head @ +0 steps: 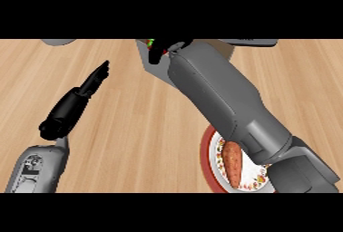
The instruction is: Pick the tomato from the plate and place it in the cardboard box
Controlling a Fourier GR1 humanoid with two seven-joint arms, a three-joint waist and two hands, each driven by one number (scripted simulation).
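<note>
Pale wood planks run across the whole tabletop (134, 136), and I see nothing of the room beyond it. At 12 o'clock, against the top edge, my right hand (159, 53) is mostly hidden behind its own wrist. What shows of its black fingers is curled in around a small thing. Only a sliver of red and green shows there, and I read it as the tomato (150, 43). The right forearm (221, 99) crosses the view from 5 o'clock up to that hand. It covers part of the red-rimmed plate (205, 152), which sits at 5 o'clock by the lower edge. A long orange-red vegetable (232, 163) lies on the plate's patterned face, just beside the arm.

My left hand (70, 108) is at 9 o'clock, open, with its fingers straight and pointing toward 1 o'clock, holding nothing. Its forearm (36, 167) enters at 8 o'clock. Bare wood lies between the two arms from 6 up to 11 o'clock, and again at 3 o'clock.
</note>
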